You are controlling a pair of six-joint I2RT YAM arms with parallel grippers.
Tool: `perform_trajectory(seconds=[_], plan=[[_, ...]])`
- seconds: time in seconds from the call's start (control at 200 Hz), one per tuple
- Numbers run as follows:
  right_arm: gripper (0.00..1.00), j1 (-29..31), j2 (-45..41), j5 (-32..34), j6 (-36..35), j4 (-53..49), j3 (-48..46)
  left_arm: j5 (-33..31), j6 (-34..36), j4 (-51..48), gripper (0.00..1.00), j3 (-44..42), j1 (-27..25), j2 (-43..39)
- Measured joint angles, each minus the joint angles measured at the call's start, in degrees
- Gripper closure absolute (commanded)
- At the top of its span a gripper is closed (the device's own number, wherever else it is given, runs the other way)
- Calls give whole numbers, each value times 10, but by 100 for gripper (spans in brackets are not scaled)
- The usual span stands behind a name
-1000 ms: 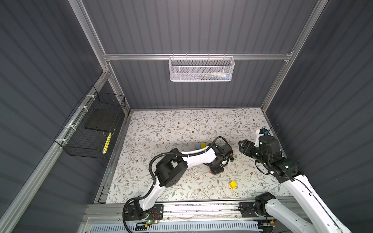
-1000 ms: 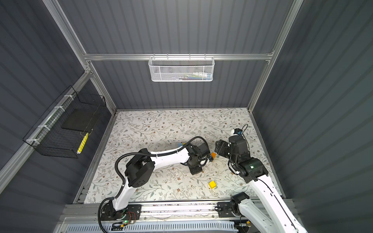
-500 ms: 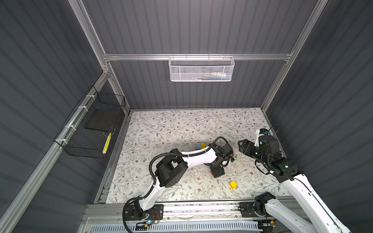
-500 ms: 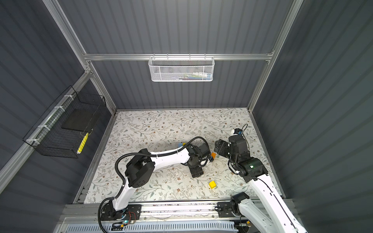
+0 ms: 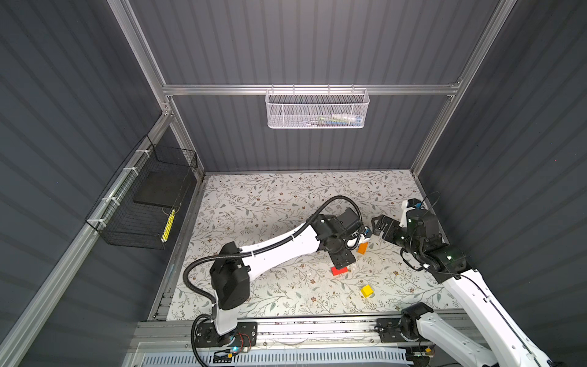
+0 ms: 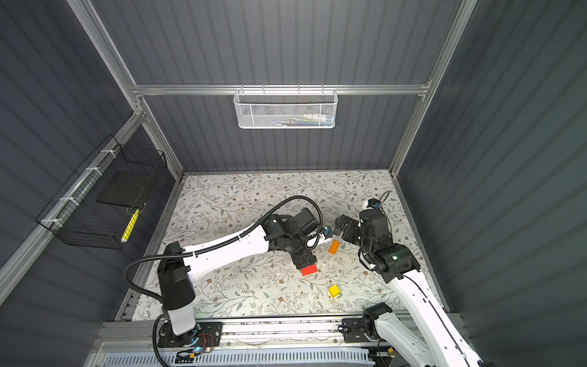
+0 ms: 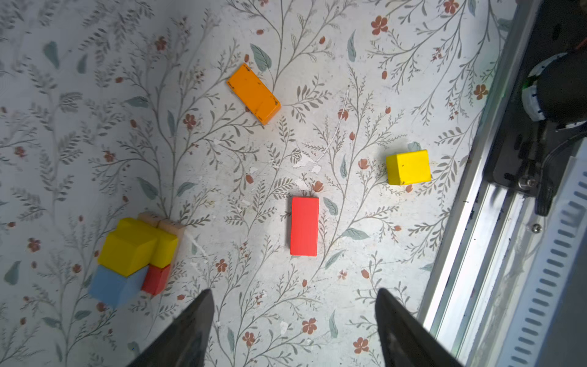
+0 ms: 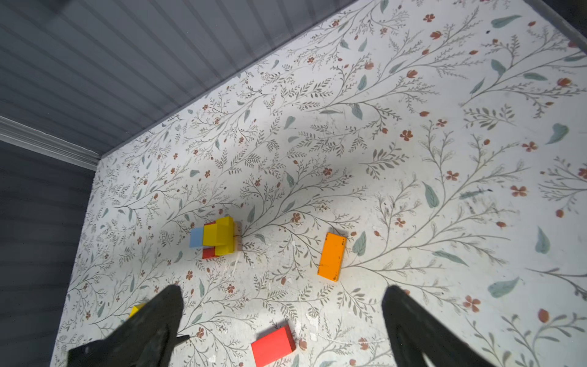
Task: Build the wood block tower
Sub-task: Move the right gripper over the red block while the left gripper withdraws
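The tower [image 7: 136, 254] is a low stack: yellow blocks on a light-blue cube, a red brick and tan bricks. It also shows in the right wrist view [image 8: 216, 238]; in both top views the left arm hides it. Loose on the mat lie a red brick [image 7: 304, 226] [image 5: 339, 270], an orange brick [image 7: 253, 93] [image 5: 362, 248] and a yellow cube [image 7: 408, 167] [image 5: 366, 290]. My left gripper [image 7: 293, 298] [image 5: 341, 259] hangs open over the red brick, holding nothing. My right gripper [image 8: 282, 292] [image 5: 379, 225] is open and empty, behind the orange brick.
The floral mat [image 5: 270, 206] is walled on three sides by grey panels. A white mesh basket [image 5: 317, 109] hangs on the back wall and a black wire basket [image 5: 143, 203] on the left wall. A metal rail [image 5: 301, 327] runs along the front edge.
My left gripper has opened, and the red brick now shows on the mat below it. My right gripper has opened wider and barely moved.
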Motion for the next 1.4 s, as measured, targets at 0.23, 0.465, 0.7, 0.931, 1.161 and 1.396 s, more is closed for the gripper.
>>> perform_trajectory(seconds=[0.23,0.465,0.7,0.931,1.161,1.396], plan=[[10,0,24,-22,-19,-8,5,-45,-20,34,19,-90,8,-112],[18,1,56,-57,-23,-9,8,-65,-54,74,21,-206,65,-229],[19,35,110,-83,-22,-10,8,-84,-100,120,22,-271,119,-309],[16,112,213,-83,-25,-20,8,-91,-163,143,23,-285,182,-295],[13,170,299,-82,-32,-27,17,-73,-226,154,23,-291,256,-273],[10,224,379,-73,-40,-30,44,-32,-273,167,24,-306,327,-273]])
